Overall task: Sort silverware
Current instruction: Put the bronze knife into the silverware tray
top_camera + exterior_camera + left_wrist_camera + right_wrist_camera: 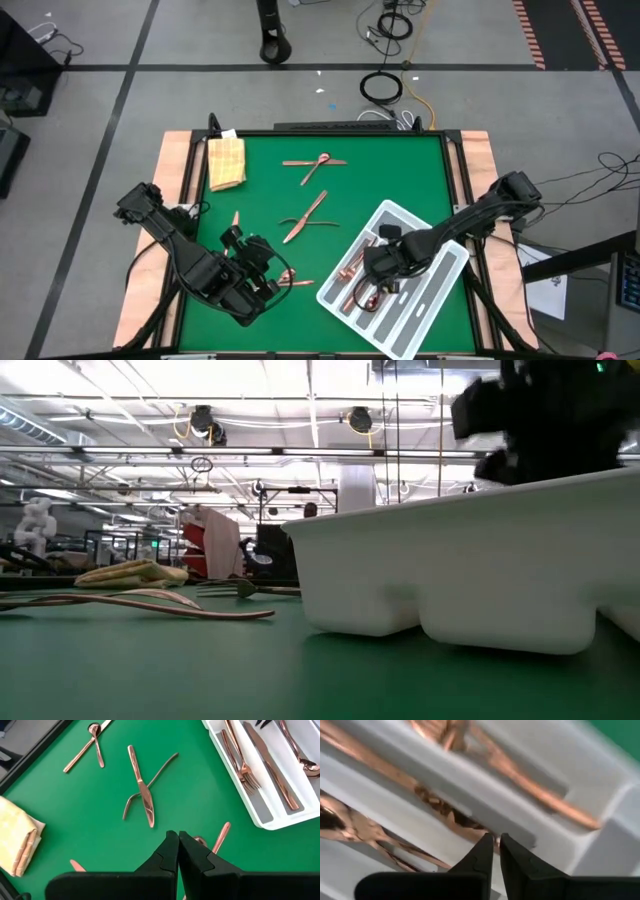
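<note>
Green table (pixel 400 170) | right gripper (pixel 496 851) together, empty, over tray (pixel 455 285); left gripper (pixel 177 851) together | silverware (pixel 142 795) ahead of left, more under right | risk: snagging tray wall, tipping it.

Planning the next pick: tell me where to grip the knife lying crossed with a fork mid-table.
Take the knife by its narrow handle end, clear of the fork it crosses, coming straight down from above. It lies across the top of the fork, so only a top-down pinch across the handle's width seems workable.
</note>
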Controlling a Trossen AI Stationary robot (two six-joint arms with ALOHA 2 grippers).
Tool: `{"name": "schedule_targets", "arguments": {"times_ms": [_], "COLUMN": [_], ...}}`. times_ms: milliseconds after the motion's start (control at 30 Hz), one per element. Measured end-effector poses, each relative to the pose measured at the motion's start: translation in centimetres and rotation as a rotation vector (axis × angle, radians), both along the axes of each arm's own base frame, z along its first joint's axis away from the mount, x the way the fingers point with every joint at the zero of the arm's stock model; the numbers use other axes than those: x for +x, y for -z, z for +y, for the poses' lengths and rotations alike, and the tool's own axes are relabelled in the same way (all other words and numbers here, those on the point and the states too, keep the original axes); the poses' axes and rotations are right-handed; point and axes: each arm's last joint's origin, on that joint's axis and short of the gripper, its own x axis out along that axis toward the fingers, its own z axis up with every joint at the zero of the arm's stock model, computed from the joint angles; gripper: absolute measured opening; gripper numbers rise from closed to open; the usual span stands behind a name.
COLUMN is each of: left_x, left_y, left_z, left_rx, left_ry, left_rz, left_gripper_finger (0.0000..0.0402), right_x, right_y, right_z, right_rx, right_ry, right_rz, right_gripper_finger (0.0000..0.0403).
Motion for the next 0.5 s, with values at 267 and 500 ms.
{"name": "schedule_targets", "arguments": {"times_ms": [267,500], "left_x": [-0.1,2.1], "left_y": [0.0,2.2], "left_z": [0.1,3.1], "left_rx": [0.01,0.06], "left_ry": [-0.001,-0.045], "left_rz": [0.005,0.077], "left_gripper_finger": [0.0013,0.0013], "right_x": [-0.4,-1.7], "right_y": [-6.7,-12.8], "right_z": [-0.8,-1.0], "right_rx": [-0.092,-0.058], "right_ry": [0.051,0.098], "right_rz": [-0.147,-0.224], "right_gripper_finger": [0.0007,0.0028]}}
